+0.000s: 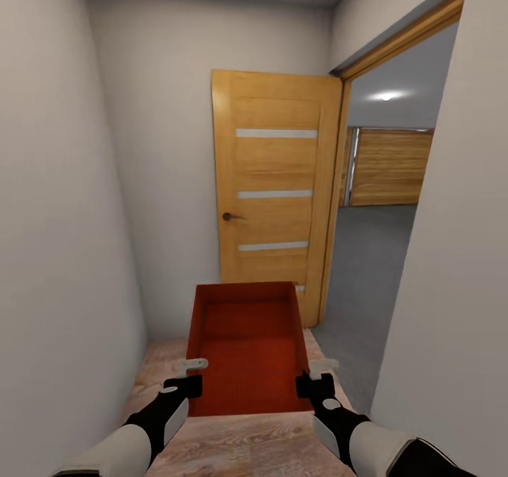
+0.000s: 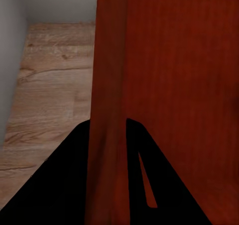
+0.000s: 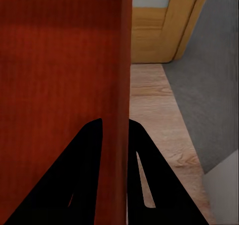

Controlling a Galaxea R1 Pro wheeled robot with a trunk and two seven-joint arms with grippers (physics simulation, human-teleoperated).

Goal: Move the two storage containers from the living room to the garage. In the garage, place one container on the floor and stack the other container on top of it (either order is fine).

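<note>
**A:** where's the bin?

**B:** orange-red container [image 1: 248, 346] held over the plank floor [image 1: 233, 449], left gripper [image 1: 192, 375] and right gripper [image 1: 315, 377] each clamped on a side wall.

**A:** room?

**B:** narrow hallway, open wooden door [image 1: 271, 195] ahead, grey concrete floor [image 1: 367, 279] through the doorway.

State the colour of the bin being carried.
Orange-red rectangular open-top bin, plain smooth walls; head view shows it best.
</note>
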